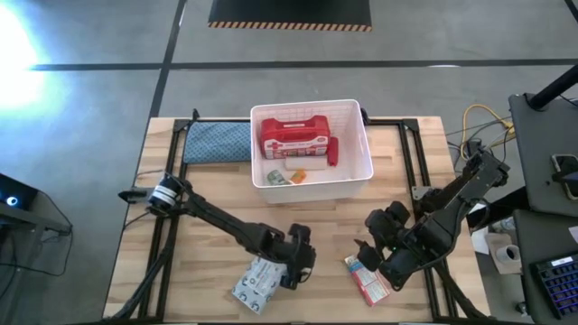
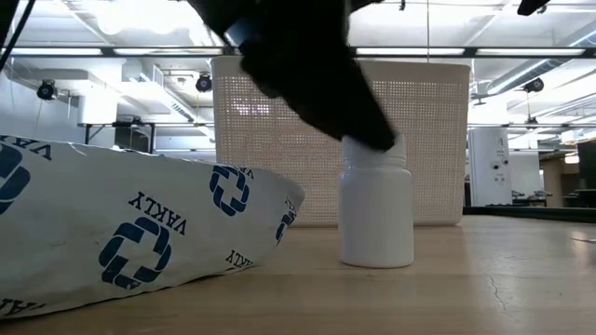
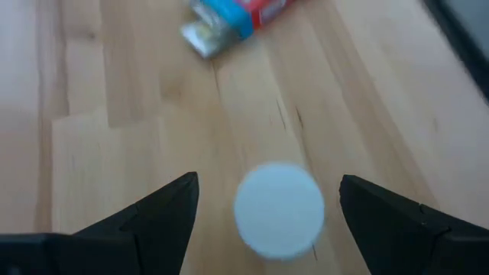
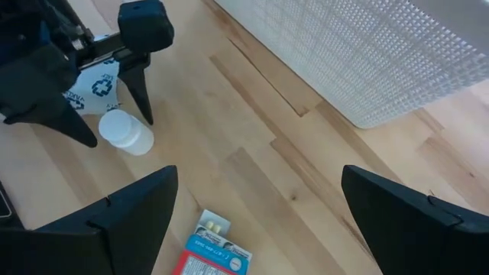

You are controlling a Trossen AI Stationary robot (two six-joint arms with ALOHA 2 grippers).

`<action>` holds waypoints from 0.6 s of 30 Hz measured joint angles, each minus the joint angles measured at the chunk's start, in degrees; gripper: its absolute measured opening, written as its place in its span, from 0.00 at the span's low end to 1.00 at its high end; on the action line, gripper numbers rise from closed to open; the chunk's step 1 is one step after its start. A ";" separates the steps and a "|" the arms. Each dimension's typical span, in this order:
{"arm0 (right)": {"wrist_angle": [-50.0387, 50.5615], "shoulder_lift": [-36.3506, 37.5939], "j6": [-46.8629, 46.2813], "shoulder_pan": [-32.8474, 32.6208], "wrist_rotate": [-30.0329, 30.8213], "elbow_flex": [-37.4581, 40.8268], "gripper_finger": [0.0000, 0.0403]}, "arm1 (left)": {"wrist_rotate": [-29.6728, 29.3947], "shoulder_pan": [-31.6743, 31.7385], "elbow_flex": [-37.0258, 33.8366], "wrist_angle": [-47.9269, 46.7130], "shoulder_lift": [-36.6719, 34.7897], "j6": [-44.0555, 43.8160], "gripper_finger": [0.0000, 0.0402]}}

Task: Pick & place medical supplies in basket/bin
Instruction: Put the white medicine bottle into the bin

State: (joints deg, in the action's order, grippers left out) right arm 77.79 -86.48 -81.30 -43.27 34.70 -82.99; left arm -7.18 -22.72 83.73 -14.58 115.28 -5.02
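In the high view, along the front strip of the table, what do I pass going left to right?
Wipes packet → left claw, open over the small white bottle → right claw, open → red-white-blue box lying just under it.

The bin (image 1: 312,185) sits at the back middle of the table (image 1: 208,217), first-aid case (image 1: 293,137) inside it and a cloth pad (image 1: 217,142) just left of it. Up front, the wipes packet (image 1: 255,283) lies left, the small bottle (image 4: 127,131) stands right beside it, and the box (image 1: 368,279) lies off to the right.
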 joint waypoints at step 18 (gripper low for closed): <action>-0.03 0.00 -2.51 0.03 2.83 0.29 0.89 | 1.10 1.05 -2.52 3.99 -0.04 0.01 0.55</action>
State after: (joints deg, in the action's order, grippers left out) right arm 77.76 -86.48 -83.81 -43.24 37.52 -82.70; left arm -6.08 -21.67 81.21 -10.59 115.24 -5.00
